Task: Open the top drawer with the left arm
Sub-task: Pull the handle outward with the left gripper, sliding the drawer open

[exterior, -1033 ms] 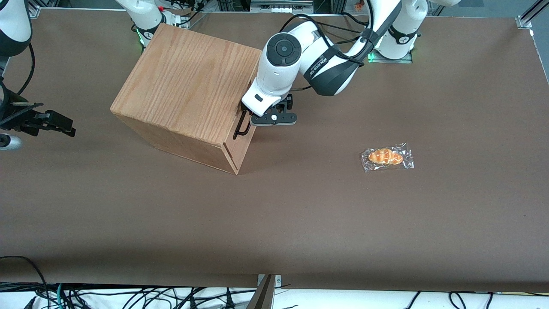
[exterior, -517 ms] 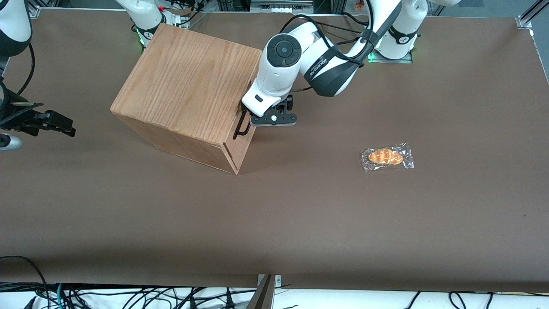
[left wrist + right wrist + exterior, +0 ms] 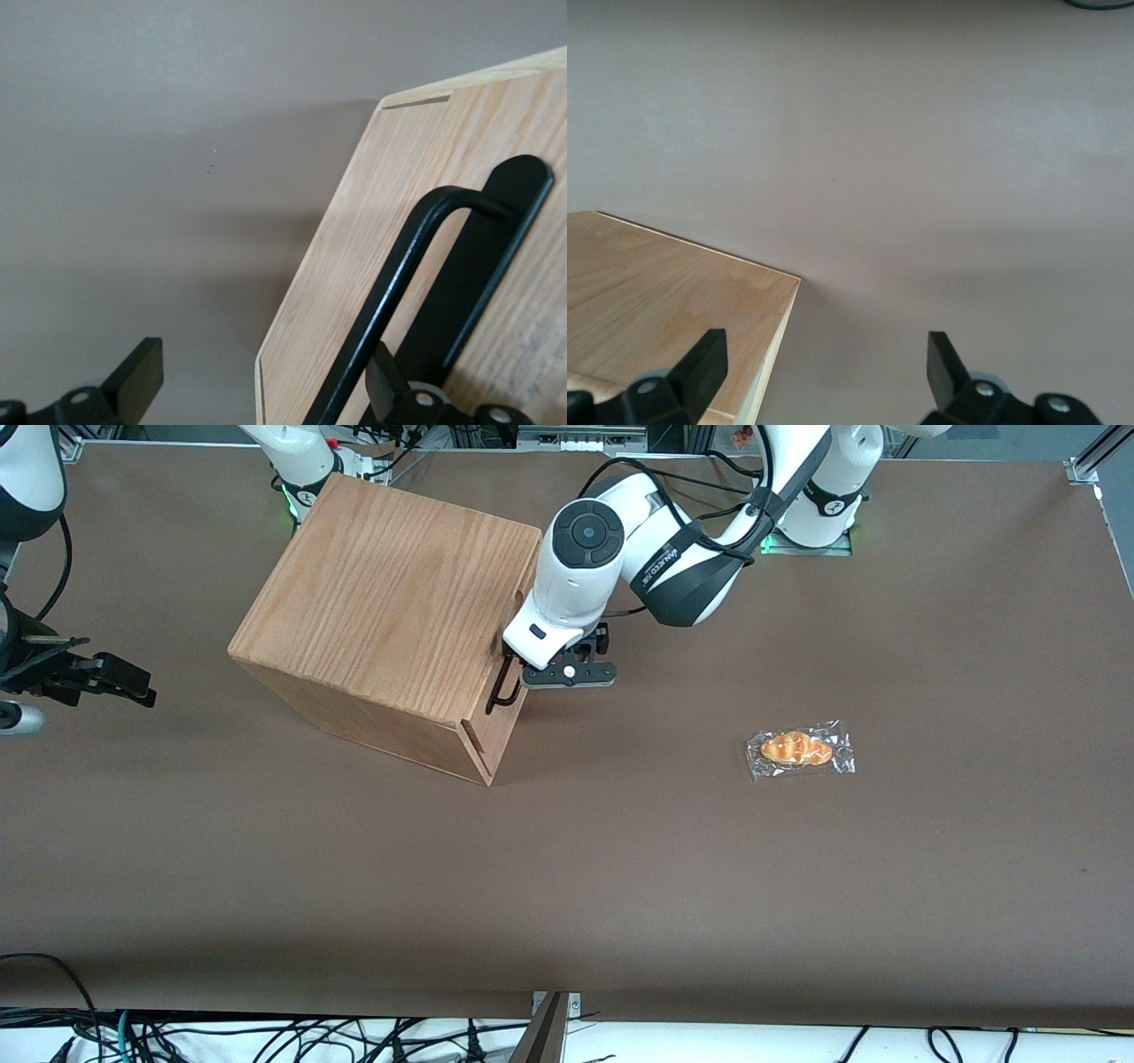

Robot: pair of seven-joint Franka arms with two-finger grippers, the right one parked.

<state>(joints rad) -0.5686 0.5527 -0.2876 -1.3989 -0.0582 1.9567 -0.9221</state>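
The wooden cabinet [image 3: 390, 611] stands on the brown table, its front turned toward the working arm's end. The top drawer [image 3: 399, 204] has just begun to open, its pale front slightly out from the cabinet. A thin black bar handle [image 3: 416, 257] runs along that front and also shows in the front view as the handle [image 3: 501, 687]. My left arm [image 3: 620, 549] reaches down in front of the drawer. Its gripper [image 3: 261, 385] is open, with the handle passing between the two fingers, close to one finger [image 3: 383, 390]. The other finger [image 3: 142, 372] hangs over the table. In the front view the gripper [image 3: 524, 675] is mostly hidden under the wrist.
A wrapped bread roll [image 3: 799, 749] lies on the table toward the working arm's end, nearer the front camera than the gripper. The cabinet's top corner [image 3: 664, 301] shows in the right wrist view. Brown table surface [image 3: 620, 868] spreads between the cabinet and the front edge.
The wrist and gripper have shifted very slightly away from the cabinet front and a little nearer the camera. The cabinet has not moved.
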